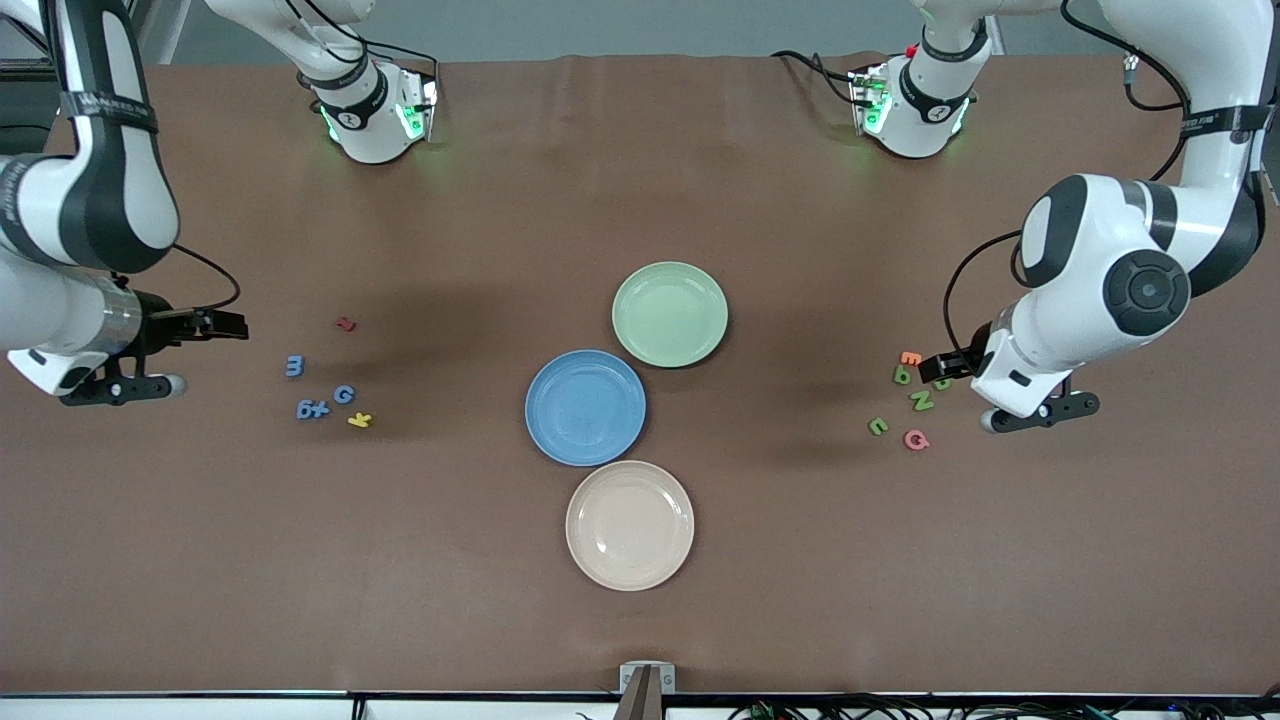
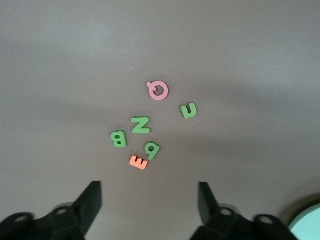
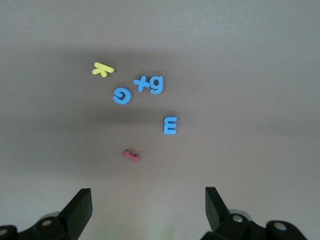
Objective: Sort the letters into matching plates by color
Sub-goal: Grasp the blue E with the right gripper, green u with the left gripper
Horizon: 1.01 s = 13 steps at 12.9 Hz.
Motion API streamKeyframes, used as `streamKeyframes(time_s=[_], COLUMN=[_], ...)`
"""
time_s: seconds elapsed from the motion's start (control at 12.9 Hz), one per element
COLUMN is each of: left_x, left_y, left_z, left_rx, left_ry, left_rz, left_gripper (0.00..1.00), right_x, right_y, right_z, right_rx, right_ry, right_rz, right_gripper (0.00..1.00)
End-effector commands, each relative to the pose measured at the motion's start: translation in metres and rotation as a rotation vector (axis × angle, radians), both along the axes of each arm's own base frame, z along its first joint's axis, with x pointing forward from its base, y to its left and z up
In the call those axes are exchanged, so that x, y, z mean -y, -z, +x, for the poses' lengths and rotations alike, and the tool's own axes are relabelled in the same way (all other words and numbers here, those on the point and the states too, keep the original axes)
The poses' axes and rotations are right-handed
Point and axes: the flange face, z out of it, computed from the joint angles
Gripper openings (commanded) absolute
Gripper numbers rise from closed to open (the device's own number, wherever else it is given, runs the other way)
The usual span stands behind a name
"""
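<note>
**Letters: first pick from each cluster**

Front view: 4 blue letters [image 1: 318, 392] near right gripper [image 1: 200, 352]; green letters [image 1: 910, 392] beside left gripper [image 1: 955, 365]. Blue plate [image 1: 585, 407] and green plate [image 1: 670, 313] sit mid-table.

Left wrist view: jaws spread, nothing held. Target "u" [image 2: 189, 110], apart from pink "Q" [image 2: 158, 91].

Right wrist view: jaws spread, nothing held. Target lone "E" [image 3: 170, 125].

Left gripper [image 2: 150, 205] over a cluster of foam letters, fingers apart

Green N [image 2: 140, 125], B [image 2: 118, 138], 6 [image 2: 152, 149] and u [image 2: 189, 110] lie on the brown table [image 2: 60, 60] mid-frame with a pink Q [image 2: 158, 90] and an orange E [image 2: 138, 162] (E touching the 6); pale green plate [image 2: 307, 225] rim at lower right.
</note>
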Motion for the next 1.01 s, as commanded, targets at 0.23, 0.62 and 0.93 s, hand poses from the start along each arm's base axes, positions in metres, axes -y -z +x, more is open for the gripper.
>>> streamKeyframes(time_s=[0.23,0.62,0.93], left_x=[0.008,0.011,0.016], left_y=[0.042,0.076,0.110], left_z=[0.008,0.015,0.022], left_rx=[0.005,0.014,0.028], left_ry=[0.005,0.005,0.002], left_rz=[0.006,-0.010,-0.026], left_gripper=[0.74,0.73,0.69], right_x=[0.023,0.038,0.038], right_y=[0.087,0.153,0.188], right_z=[-0.054,-0.056,-0.058], right_rx=[0.128,0.184,0.185], right_ry=[-0.034,-0.029,-0.029], right_rz=[-0.002,-0.009,-0.009], right_gripper=[1.00,0.98,0.87])
